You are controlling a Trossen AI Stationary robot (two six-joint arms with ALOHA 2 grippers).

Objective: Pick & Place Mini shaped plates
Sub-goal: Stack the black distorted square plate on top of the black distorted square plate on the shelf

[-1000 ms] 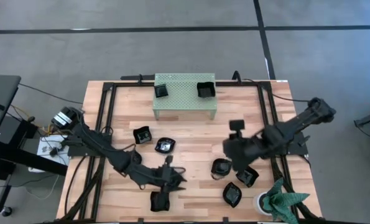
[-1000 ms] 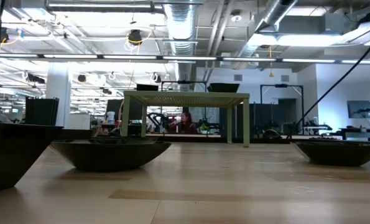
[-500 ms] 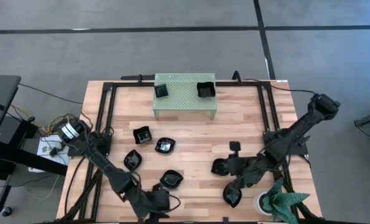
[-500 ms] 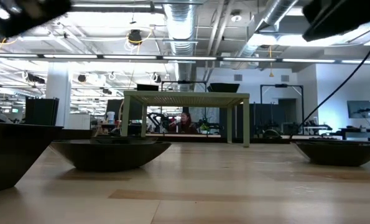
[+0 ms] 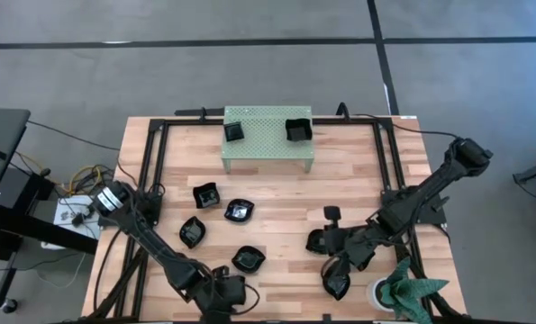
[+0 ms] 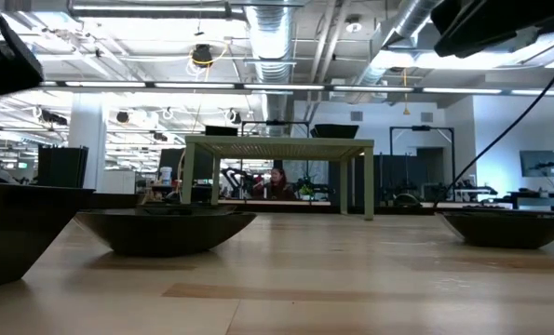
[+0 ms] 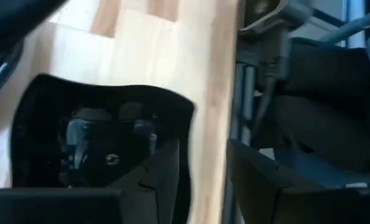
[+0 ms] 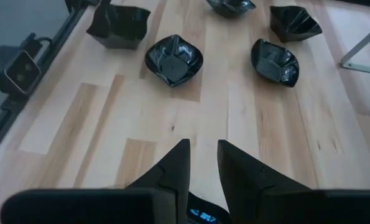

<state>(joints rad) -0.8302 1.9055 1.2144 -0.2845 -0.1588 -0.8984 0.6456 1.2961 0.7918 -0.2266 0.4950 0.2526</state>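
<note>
Your left gripper (image 5: 221, 297) sits at the table's six o'clock edge, one finger (image 7: 163, 180) inside a glossy black wavy-edged mini plate (image 7: 101, 143), jaws partly open, not closed on it. Your right gripper (image 8: 203, 162), around four o'clock, stands partly open and empty over a black mini plate. Two plates already rest on the pale green perforated metal stand (image 5: 268, 126) at twelve o'clock. Close carelessly and that edge plate could skid off the table.

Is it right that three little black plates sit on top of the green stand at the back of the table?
Not quite: the high view shows two mini plates on the green stand, one near its left end and one near its right end.
</note>
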